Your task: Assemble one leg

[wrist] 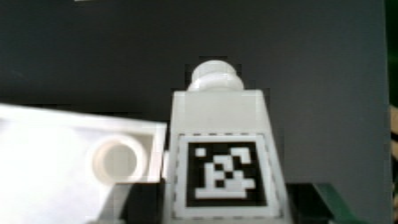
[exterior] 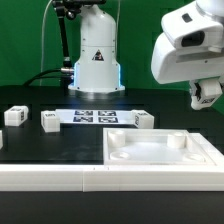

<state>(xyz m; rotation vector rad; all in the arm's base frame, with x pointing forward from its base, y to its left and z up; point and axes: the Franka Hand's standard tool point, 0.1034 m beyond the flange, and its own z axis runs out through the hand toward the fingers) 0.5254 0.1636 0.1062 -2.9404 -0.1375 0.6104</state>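
On the table (exterior: 40,145) lie three legs (exterior: 15,116) (exterior: 50,120) (exterior: 143,120); the gripper (exterior: 206,96) is clamped on a fourth leg (wrist: 222,150).

Four legs (exterior: 14,116) (exterior: 48,120) (exterior: 143,120) (wrist: 222,140), one large white panel (exterior: 150,158) and one marker board (exterior: 95,116) are in view.

Smooth white plastic leg (wrist: 222,118); matt table (exterior: 60,146)

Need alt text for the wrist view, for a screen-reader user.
A white leg with a black-and-white marker tag on its facing side fills the frame, held between the tool's dark fingers, a rounded peg at its far end. Beside it, part of the white panel with a round socket shows against the dark table.
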